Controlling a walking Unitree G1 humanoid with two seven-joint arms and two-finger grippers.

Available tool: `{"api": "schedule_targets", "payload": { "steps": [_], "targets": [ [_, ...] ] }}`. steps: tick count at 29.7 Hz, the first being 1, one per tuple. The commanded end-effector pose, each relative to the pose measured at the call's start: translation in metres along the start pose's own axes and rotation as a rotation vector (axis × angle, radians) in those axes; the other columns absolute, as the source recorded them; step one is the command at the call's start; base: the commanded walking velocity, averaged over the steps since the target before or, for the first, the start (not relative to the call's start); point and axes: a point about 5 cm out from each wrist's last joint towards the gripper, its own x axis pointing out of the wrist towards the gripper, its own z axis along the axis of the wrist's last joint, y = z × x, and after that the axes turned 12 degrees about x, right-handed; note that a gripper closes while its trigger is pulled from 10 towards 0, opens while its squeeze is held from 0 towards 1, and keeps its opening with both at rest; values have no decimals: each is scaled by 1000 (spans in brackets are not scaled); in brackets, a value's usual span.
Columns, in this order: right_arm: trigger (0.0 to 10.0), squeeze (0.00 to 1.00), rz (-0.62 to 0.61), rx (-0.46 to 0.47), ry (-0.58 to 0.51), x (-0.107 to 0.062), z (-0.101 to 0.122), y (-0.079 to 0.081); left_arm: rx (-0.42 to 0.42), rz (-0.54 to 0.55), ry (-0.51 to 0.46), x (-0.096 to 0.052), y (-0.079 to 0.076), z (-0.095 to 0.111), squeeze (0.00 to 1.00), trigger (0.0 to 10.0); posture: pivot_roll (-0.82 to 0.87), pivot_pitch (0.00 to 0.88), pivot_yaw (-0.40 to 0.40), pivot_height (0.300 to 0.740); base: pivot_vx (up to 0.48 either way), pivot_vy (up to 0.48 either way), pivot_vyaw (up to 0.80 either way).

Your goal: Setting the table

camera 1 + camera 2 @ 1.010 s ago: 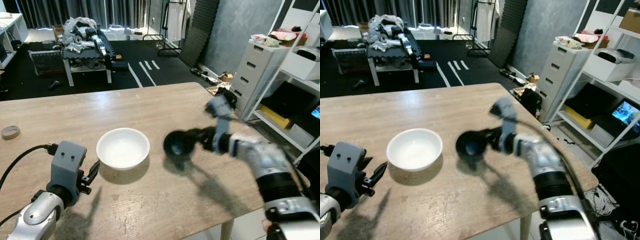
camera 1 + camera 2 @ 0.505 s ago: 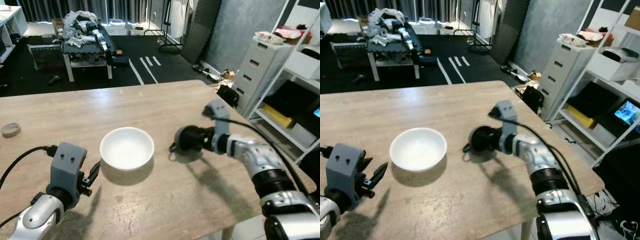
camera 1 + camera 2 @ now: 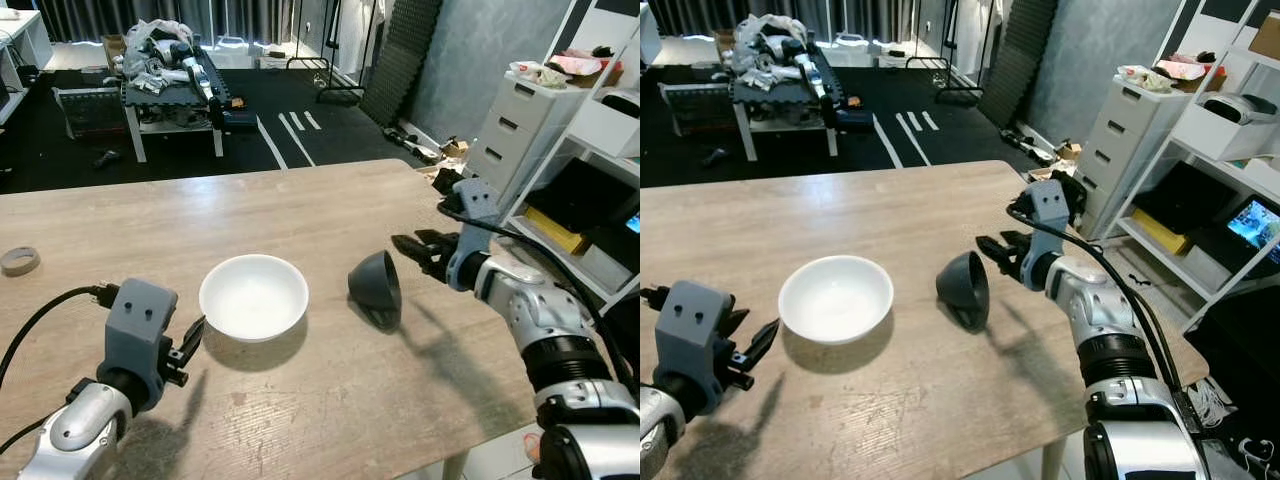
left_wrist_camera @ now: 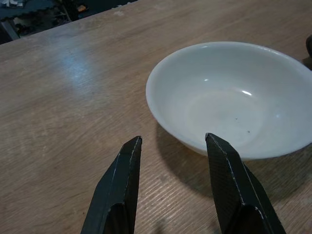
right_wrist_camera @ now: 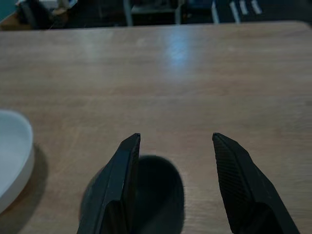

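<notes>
A white bowl stands upright in the middle of the wooden table. Just right of it a dark grey bowl rests tipped on its side on the tabletop. My right gripper is open, hovering just to the right of and slightly above the dark bowl, holding nothing. In the right wrist view the dark bowl lies below the spread fingers. My left gripper is open, low over the table, pointing at the white bowl's near-left rim without touching it.
A roll of tape lies at the table's far left. Beyond the right table edge stand a white drawer unit and open shelves. A cluttered low table stands on the dark floor behind.
My right gripper set the dark bowl down on the table beside the white bowl, opened and drew back to the right. The left arm stayed put.
</notes>
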Motion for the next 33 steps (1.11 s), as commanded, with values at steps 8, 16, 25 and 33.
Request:
{"api": "schedule_targets", "payload": {
  "steps": [8,16,25,33],
  "targets": [
    [10000,0,-21,-67,74,-10,-21,-10,1,-1,14,1,-1,-2,0,10000,144,147,1,740,0,0,0],
    [10000,0,34,217,42,-17,-21,3,-2,5,20,-1,-2,-3,0,10000,145,154,-3,740,0,0,0],
    [10000,0,4,316,7,-29,-33,9,0,-2,19,2,-3,-2,0,10000,138,153,7,740,0,0,0],
    [10000,0,-74,324,44,-25,-56,20,-2,2,16,2,-2,-2,0,10000,145,157,5,740,0,0,0]
  ]
}}
